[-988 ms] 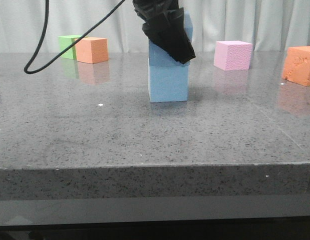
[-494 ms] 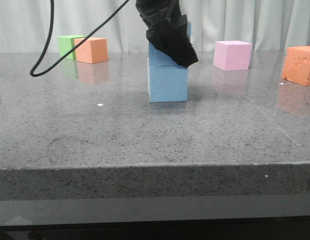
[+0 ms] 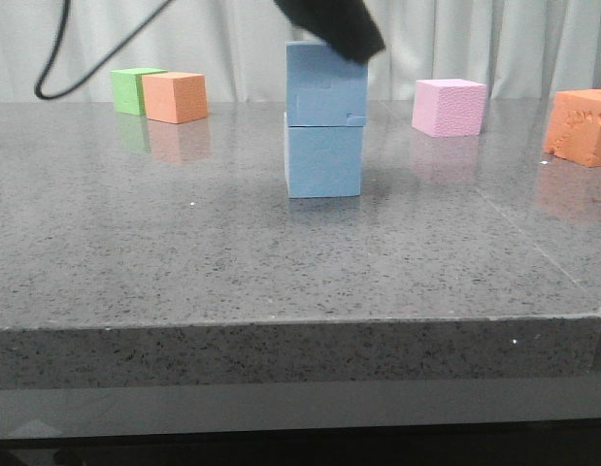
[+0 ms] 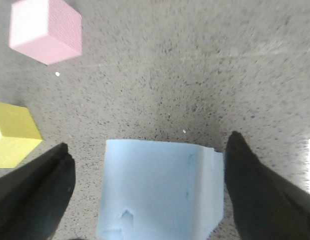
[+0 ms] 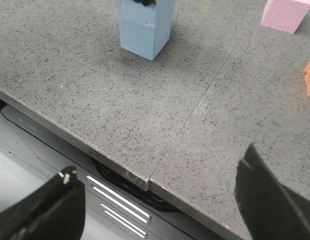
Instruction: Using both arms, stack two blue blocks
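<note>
The left gripper (image 4: pixel 144 195) has its fingers (image 4: pixel 39 190) spread wide, standing clear on either side of the upper blue block (image 4: pixel 160 190) and touching nothing. That upper blue block (image 3: pixel 326 83) rests squarely on the lower blue block (image 3: pixel 323 159) near the middle of the tabletop (image 3: pixel 281 272), a small notch showing at its lower right corner. The right gripper (image 5: pixel 155 200) is also spread wide and empty, hovering past the near edge of the tabletop, well apart from the stack. Only the left wrist view shows a yellow cube (image 4: pixel 12 134); the front view alone shows the green cube (image 3: pixel 131 89) and one of the two orange cubes (image 3: pixel 176 97), while the pink cube (image 3: pixel 449 107) appears in all three.
</note>
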### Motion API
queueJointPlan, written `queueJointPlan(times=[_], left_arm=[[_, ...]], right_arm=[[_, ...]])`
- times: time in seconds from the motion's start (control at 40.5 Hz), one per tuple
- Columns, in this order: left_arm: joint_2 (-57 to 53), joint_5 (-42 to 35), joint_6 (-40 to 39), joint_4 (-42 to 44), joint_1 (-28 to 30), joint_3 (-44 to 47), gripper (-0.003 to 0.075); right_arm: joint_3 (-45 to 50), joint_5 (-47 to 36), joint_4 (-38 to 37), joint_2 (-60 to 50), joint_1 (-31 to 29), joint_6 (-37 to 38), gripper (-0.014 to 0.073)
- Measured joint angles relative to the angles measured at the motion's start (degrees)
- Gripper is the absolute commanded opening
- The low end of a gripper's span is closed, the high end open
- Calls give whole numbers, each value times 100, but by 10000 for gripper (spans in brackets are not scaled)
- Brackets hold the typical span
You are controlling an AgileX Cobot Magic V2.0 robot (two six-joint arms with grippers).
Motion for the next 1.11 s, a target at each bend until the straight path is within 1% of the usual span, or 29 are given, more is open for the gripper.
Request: queueJointPlan(times=[0.173, 0.296, 0.37, 0.444, 0.494, 0.519, 0.593, 0.716, 0.864, 0.988, 1.111], left_arm=[[-510, 443, -5, -167, 0, 0, 577], [-861, 724, -13, -192, 0, 0, 541], [-1119, 831, -194, -192, 0, 0, 516], [-1363, 877, -525, -192, 0, 0, 494], [-1550, 956, -910, -192, 0, 0, 476], [-1652, 1061, -1189, -203, 0, -10, 468], [-1808, 1375, -1668, -213, 0, -10, 449], [-1959, 1597, -2682, -186, 0, -10, 441], [-2128, 1626, -3823, 240, 0, 1, 441], [-2356, 1626, -4345, 574, 0, 190, 441], [-2722, 1626, -4549, 664, 0, 682, 441]], right_arm=[[0, 0, 0, 0, 0, 0, 615], [0, 0, 0, 0, 0, 0, 615], [0, 0, 0, 0, 0, 0, 615], [0, 0, 0, 0, 0, 0, 615], [0, 0, 0, 0, 0, 0, 615], [0, 0, 0, 0, 0, 0, 615], [0, 0, 0, 0, 0, 0, 615], [0, 0, 0, 0, 0, 0, 615], [0, 0, 0, 0, 0, 0, 615], [0, 0, 0, 0, 0, 0, 615], [0, 0, 0, 0, 0, 0, 615]])
